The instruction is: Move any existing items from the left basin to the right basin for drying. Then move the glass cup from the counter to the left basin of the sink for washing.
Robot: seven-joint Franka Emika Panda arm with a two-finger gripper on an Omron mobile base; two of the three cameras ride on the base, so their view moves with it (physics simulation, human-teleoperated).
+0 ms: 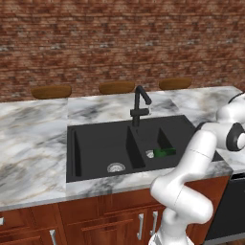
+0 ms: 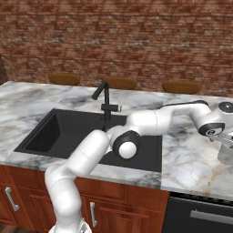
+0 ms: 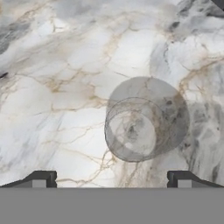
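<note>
The green item (image 1: 164, 152) is seen lying in the narrower right basin (image 1: 160, 139), just beside its drain, so the first part of the task is judged done. The wider left basin (image 1: 95, 146) holds nothing but its own drain.

The cup (image 3: 140, 120) stands upright on the tabletop (image 3: 65, 87), well to the right of the sink (image 2: 54, 129). In the hand view it is looked down into from above, its round mouth lying ahead of the gripper (image 3: 111, 179) and off to the right, partly past the line of the right fingertip. The jaws are spread wide and nothing is held. From the right base view the hand is seen at the far right, above the tabletop.

The cup is judged light, stiff and fragile, with smooth, slippery walls. As it is see-through, its edges are hard to read against the veined marble. It would best be taken across its width, with one finger on each side of the wall and below the rim, so that it is neither tipped nor squeezed out upward. The jaws are open wide enough to pass around it. A gentle closing is called for, and a soft setting-down in the left basin.
</note>
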